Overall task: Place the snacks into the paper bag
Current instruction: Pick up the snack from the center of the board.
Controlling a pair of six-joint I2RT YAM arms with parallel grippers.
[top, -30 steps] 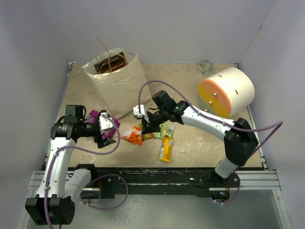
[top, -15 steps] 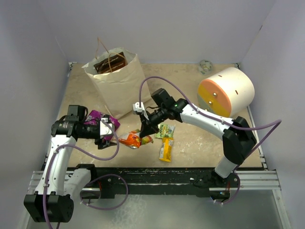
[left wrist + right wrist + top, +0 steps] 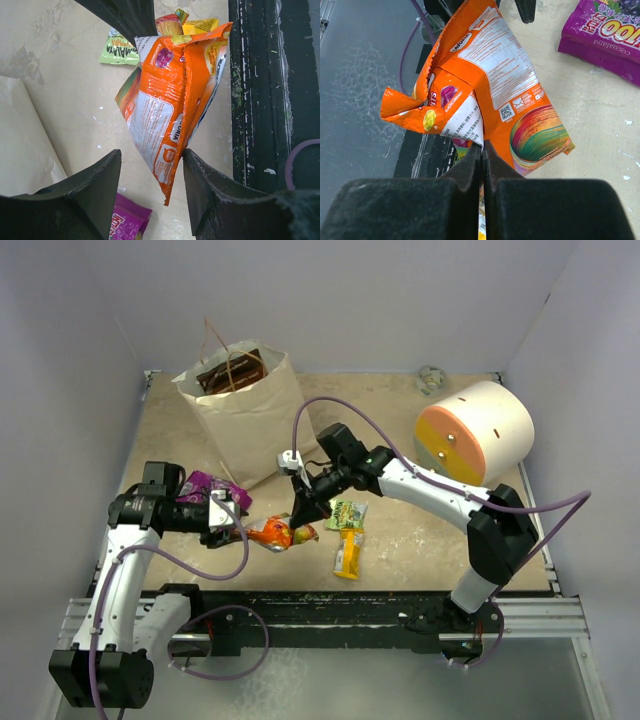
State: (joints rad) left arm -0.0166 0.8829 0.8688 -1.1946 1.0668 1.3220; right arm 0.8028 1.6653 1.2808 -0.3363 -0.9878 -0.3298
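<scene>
Clamping just a crumpled edge of the orange pouch (image 3: 495, 75) in right fingers (image 3: 465, 175), with left fingers (image 3: 90, 180) spread around it; might slip free.

On the purple pouch (image 3: 605, 30), lying to the upper right of the orange pouch (image 3: 505, 75) in the right wrist view, we read "100" in large pale figures and "cocoaland" in small letters below. On the orange pouch itself we make out "BLACKCURRANT" beside a purple fruit, and a QR code; its fine print is too small for us to read.
</scene>
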